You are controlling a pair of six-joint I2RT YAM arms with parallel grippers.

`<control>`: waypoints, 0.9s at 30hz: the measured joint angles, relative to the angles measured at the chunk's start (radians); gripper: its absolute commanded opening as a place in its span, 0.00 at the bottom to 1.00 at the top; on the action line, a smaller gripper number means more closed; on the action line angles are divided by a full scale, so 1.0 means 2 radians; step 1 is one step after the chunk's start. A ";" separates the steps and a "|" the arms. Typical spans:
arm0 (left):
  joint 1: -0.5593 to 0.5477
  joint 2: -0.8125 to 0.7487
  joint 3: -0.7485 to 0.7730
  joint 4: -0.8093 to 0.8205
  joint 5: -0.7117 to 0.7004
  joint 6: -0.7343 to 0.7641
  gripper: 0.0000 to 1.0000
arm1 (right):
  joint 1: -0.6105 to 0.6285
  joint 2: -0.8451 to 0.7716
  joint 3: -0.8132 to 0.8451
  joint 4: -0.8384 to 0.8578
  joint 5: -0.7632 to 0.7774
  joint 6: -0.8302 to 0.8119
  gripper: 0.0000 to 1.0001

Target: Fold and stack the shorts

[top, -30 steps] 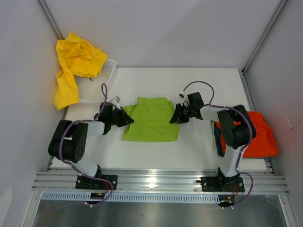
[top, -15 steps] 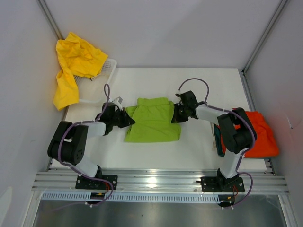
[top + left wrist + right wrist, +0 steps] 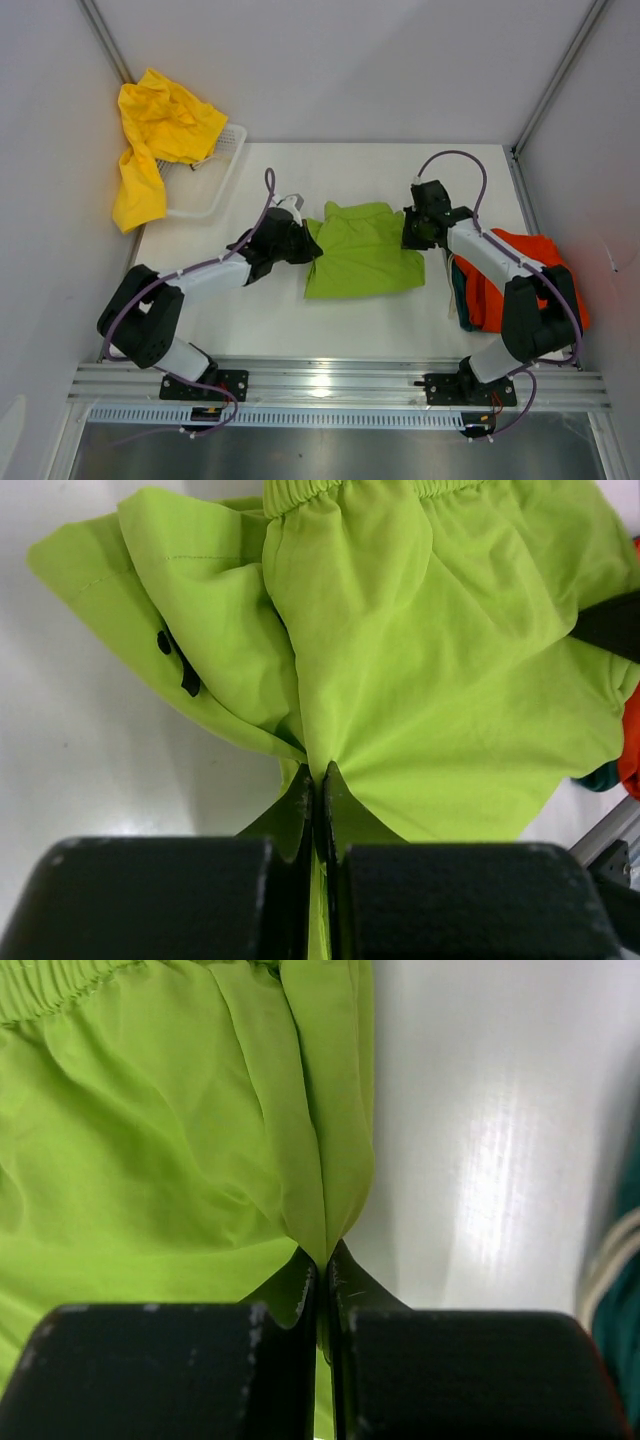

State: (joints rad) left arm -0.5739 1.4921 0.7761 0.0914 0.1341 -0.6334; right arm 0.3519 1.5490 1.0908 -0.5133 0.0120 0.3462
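Both arms had swung rightward since a second earlier, carrying the lime shorts (image 3: 365,255) with them across the counter (image 3: 380,170). The right fingers (image 3: 411,233), parted back then, had closed on the cloth. The left fingers (image 3: 311,247) were pressed together on the shorts' left edge, and in the left wrist view a ridge of fabric fanned out from the pinch. The right fingers were likewise clamped on the right edge, with cloth gathered to a point between them. Held at opposite sides, the garment stayed spread, waistband toward the far side, so it could be shifted without bunching. It lay right of centre, its right hem near the orange shorts (image 3: 535,285) and teal shorts (image 3: 458,298) piled at the counter's right edge, probably the stack it was meant to join. Whether it was lifted clear or dragging could not be told. A doubled layer on its left side, seen in the left wrist view, suggested one leg was already folded over. Yellow shorts (image 3: 160,130) hung over the basket (image 3: 215,185) at the far left, not yet folded.
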 measured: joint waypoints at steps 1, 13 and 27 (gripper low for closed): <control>-0.008 0.000 0.011 -0.007 -0.009 -0.003 0.00 | -0.002 -0.005 0.000 -0.006 0.007 0.000 0.00; -0.054 0.026 0.097 -0.072 -0.068 -0.016 0.00 | -0.008 -0.012 0.018 -0.058 0.039 -0.004 0.00; -0.119 0.047 0.221 -0.129 -0.109 -0.024 0.00 | -0.050 -0.077 0.110 -0.138 0.089 -0.004 0.00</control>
State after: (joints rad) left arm -0.8124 1.5864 1.2175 -0.1658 -0.0837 -0.6811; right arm 0.2523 1.3949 1.3106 -0.7902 0.1898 0.3378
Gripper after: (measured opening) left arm 0.006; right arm 0.012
